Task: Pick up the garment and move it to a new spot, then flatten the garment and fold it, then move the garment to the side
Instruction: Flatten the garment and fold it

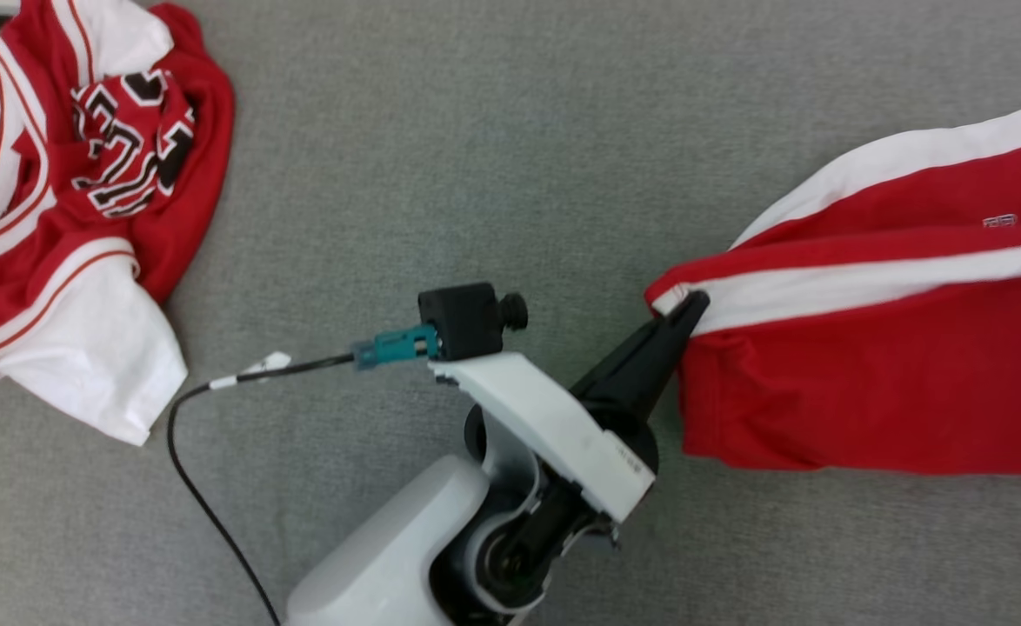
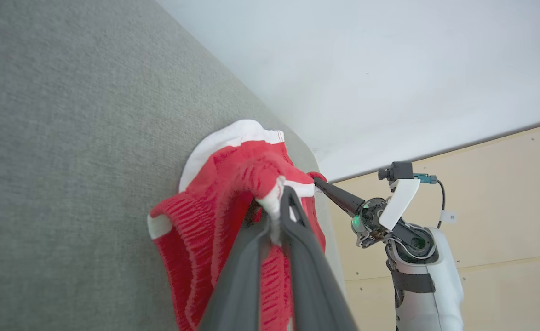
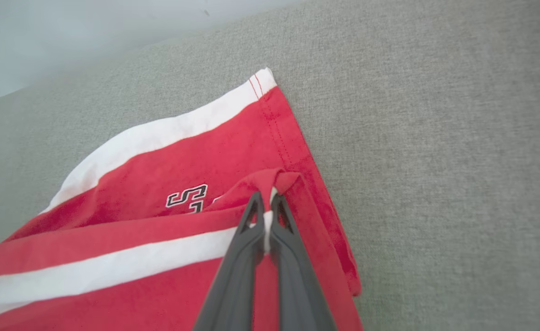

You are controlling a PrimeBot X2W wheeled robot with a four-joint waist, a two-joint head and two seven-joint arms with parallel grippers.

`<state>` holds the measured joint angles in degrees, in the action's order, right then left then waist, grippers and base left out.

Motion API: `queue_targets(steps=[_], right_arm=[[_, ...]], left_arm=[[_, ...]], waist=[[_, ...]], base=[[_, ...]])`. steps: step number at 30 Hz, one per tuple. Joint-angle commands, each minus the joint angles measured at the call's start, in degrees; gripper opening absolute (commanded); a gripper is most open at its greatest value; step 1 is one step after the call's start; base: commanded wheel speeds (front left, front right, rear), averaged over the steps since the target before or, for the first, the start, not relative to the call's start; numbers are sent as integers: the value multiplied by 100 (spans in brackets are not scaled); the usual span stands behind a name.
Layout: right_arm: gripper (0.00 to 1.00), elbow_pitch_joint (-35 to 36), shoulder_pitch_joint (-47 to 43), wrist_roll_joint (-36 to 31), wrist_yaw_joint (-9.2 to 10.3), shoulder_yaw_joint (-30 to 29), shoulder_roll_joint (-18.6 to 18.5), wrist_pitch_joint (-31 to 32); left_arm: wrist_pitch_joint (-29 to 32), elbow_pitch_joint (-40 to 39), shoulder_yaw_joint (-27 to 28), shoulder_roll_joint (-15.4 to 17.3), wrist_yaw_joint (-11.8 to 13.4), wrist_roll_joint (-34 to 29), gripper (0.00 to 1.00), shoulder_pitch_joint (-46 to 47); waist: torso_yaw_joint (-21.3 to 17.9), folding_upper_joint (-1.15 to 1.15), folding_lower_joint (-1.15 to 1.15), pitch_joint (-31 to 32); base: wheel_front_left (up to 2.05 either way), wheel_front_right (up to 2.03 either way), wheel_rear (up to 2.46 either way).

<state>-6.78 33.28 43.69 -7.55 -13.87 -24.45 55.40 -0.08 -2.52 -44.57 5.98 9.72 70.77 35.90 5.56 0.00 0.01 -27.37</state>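
Grey fabric surface (image 1: 476,130) lies beneath everything. Your left gripper (image 1: 690,306) is clamped on the left-hand corner of the red, white-striped garment (image 1: 876,365), which lies at the right of the head view and runs off its right edge. Your right gripper (image 3: 265,204) pinches a raised fold just beside the hem, and that fold covers most of the black-outlined lettering (image 3: 187,198). A crumpled red-and-white jersey (image 1: 84,174), cut off by the left edge, lies well apart.
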Motion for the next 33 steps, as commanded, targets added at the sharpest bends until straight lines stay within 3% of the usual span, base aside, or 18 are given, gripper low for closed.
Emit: queue_targets(steps=[1,9,11,12,13,14,16,20,28,33], right_arm=[[0,-124,286,-173,11,-99,54,-25],[0,-467,998,-758,11,-232,331,-133],[23,-494,1071,-786,11,-288,393,-238],[37,-506,1096,-785,11,-304,419,-282],[59,-510,1133,-778,11,-314,427,-330],[100,-526,1153,-728,11,-324,459,-354],[100,-528,1125,-660,11,-325,504,-351],[100,-442,1010,-569,11,-343,519,-606],[100,-89,473,-232,11,-49,364,-1031],[100,308,-201,-141,11,409,-84,-1384]], left_arm=[[-60,158,43,-79,10,39,0,170],[-259,715,-9,-268,-68,193,0,608],[-293,811,-53,-273,-53,238,0,643],[-316,859,-76,-277,-60,256,11,652],[-337,896,-85,-278,-49,279,29,647],[-359,918,-99,-280,-52,303,45,653],[-410,943,-115,-282,-61,338,100,656],[-586,999,-141,-253,30,155,100,702],[-1029,906,-384,204,323,-708,100,642],[-1399,779,-653,669,801,-1840,100,541]], waist=[[167,0,-1,-191],[255,0,-1,-420],[263,0,-1,-440],[265,0,-1,-445],[267,0,-1,-448],[267,0,-1,-447],[259,0,-1,-427],[210,0,-1,-348],[28,0,-1,-67],[-98,0,-1,169]], base=[[0,0,0],[0,0,0],[0,0,0],[0,0,0],[0,0,0],[0,0,0],[0,0,0],[0,0,0],[0,0,0],[0,0,0]])
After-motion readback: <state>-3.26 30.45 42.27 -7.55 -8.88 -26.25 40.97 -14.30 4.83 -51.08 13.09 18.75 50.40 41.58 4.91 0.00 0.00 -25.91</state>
